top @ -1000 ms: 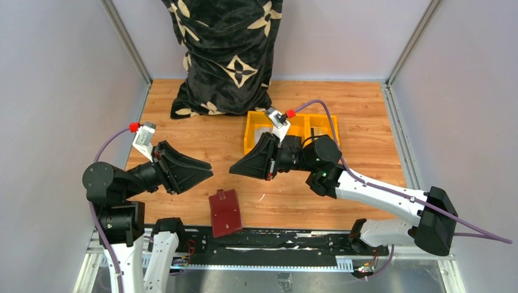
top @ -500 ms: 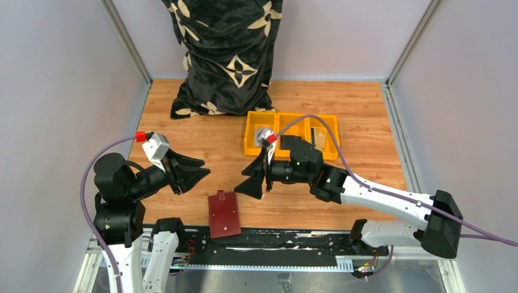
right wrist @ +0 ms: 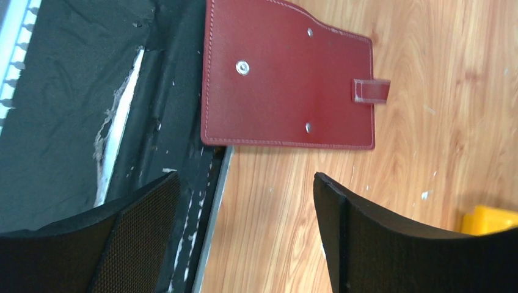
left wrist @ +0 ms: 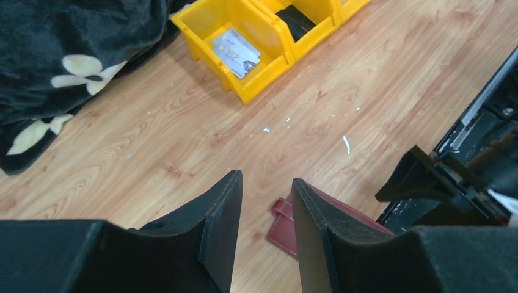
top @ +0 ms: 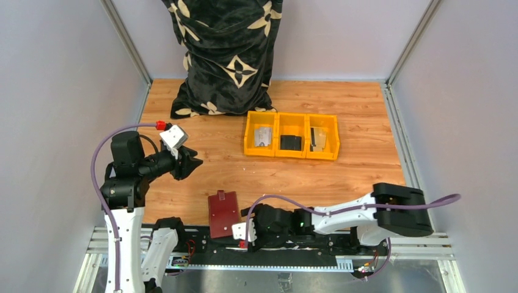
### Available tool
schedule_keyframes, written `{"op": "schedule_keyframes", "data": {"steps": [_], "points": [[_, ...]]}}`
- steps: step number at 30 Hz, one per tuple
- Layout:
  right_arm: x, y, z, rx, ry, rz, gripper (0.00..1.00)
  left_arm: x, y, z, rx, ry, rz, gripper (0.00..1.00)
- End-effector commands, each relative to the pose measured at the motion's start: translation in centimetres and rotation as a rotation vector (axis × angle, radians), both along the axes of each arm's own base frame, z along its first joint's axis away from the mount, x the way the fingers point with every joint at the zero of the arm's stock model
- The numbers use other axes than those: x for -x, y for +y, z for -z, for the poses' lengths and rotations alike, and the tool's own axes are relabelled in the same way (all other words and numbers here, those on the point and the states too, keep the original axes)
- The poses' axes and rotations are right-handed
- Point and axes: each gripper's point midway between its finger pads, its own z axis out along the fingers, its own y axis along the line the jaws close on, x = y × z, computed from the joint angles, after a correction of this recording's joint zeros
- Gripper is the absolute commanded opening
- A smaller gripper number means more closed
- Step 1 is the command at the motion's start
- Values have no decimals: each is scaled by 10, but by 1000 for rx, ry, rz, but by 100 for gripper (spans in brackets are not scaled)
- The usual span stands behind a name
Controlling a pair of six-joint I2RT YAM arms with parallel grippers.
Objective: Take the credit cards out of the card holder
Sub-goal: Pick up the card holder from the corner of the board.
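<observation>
At the near edge of the table (top: 366, 116), the closed card holder (top: 225, 212) lies flat, partly over the black rail (right wrist: 67, 79). We see the right hand (right wrist: 245, 177) just beside it, spread wide and empty. The left hand (left wrist: 266, 178), near the left edge, is slightly parted and empty.

I see a yellow three-compartment bin (top: 291, 154) standing on the wooden table (top: 360, 122), towards its far side. Just left of the bin and behind it, a black plush fabric (top: 227, 55) with cream flower shapes slumps against the grey back wall (top: 342, 36). Small white specks (left wrist: 346, 144) dot the wood. Along the near edge lies a black mat (right wrist: 61, 73) with a white scuffed streak (right wrist: 116, 125).
</observation>
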Motion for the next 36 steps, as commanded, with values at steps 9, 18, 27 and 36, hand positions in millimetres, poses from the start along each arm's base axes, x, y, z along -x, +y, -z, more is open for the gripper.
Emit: {"op": "schedule_keyframes", "data": {"steps": [9,18,27,36], "points": [[-15,77,8,-79,-285,-34,83,-6,4,-13,-29,-31,-5,45],[-32,75,52,-18,-369,15,61,-4,-1,-25,-1,-38,12,45],[-50,73,11,-210,-420,157,0,1,-2,-22,2,-27,12,44],[-67,64,-82,-449,-263,286,0,24,-11,-6,9,-17,84,43]]}}
